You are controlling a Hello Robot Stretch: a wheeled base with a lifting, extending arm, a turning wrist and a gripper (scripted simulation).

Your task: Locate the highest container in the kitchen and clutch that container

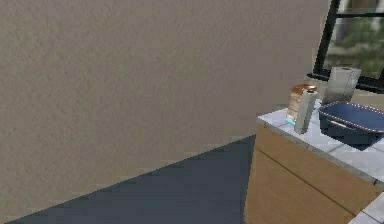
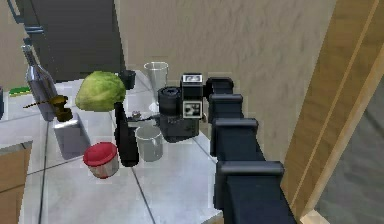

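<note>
On the white tiled counter (image 2: 180,185) in the arm side view stand several containers. A tall grey bottle (image 2: 38,75) rises at the left. Farther right are a clear glass (image 2: 156,74), a dark bottle (image 2: 127,142), a pale cup (image 2: 150,145) and a red-lidded jar (image 2: 100,159). My arm (image 2: 235,150) reaches up over the counter, and the gripper (image 2: 150,118) ends among the cup, the dark bottle and the glass. I cannot tell whether it holds anything. In the forward view a paper towel roll and a slim bottle (image 1: 305,112) stand on the counter (image 1: 300,140).
A green lettuce (image 2: 100,90), a small metal box (image 2: 69,137) and a brown mill (image 2: 60,105) crowd the counter's left. A wooden panel (image 2: 345,110) stands to the right of the arm. The forward view has a beige wall (image 1: 130,80), dark floor (image 1: 170,190), a blue pan (image 1: 350,120) and a window (image 1: 355,35).
</note>
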